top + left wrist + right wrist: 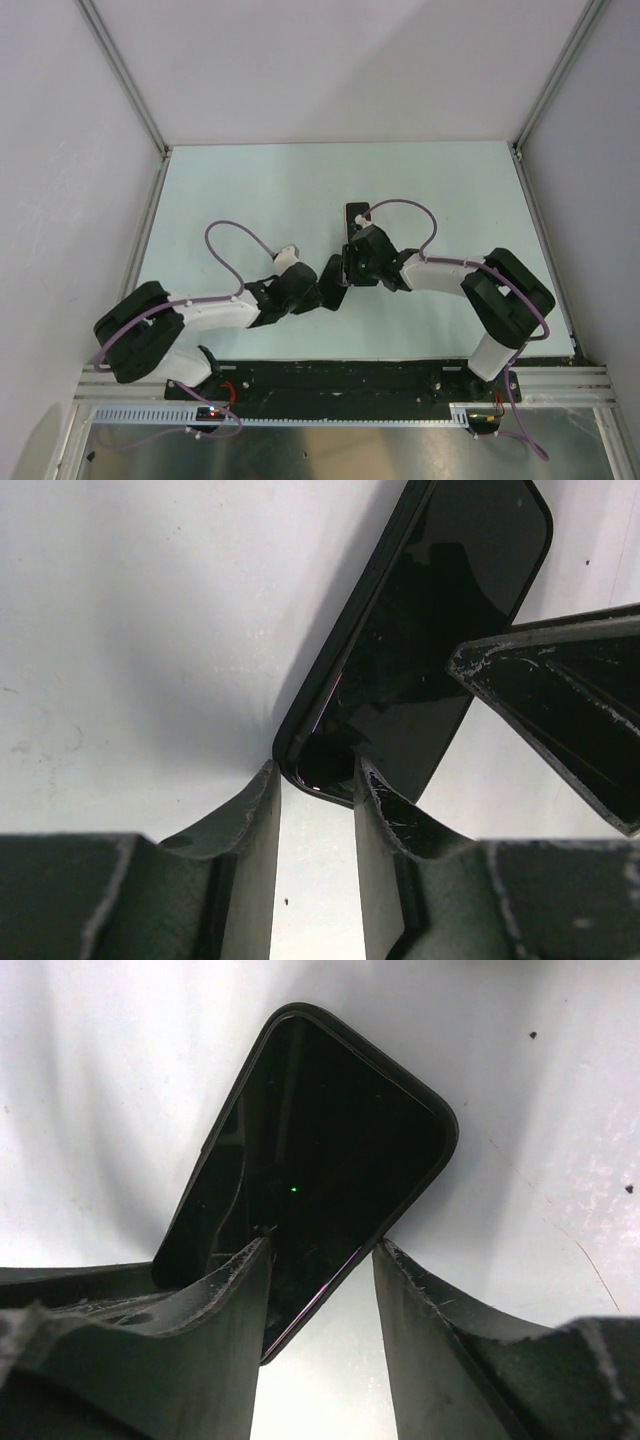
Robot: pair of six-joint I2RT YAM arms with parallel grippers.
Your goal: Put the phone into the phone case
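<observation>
At the middle of the table (250, 190), the left gripper (315, 772) is clamped on a corner of the phone (430, 630). One fingertip (262, 790) sits against the corner's outer edge and the other lies over the glass just inside it. The right gripper (325, 1248) straddles the same end of the phone from the other side, its jaws apart. One finger (225, 1295) overlaps the dark screen and the other meets the phone's side edge at its tip, with bare table showing lower down between them. Whether these jaws press on the phone or only frame it, I cannot tell.

The phone is black and screen up, and seems tilted, with a soft shadow beneath one long side. A dark rim (452, 1135) runs round the screen; whether that is the case or the phone's own edge is unclear. From above, the two grippers meet nose to nose, and a separate dark object sticks out past the right wrist toward the back of the table.
</observation>
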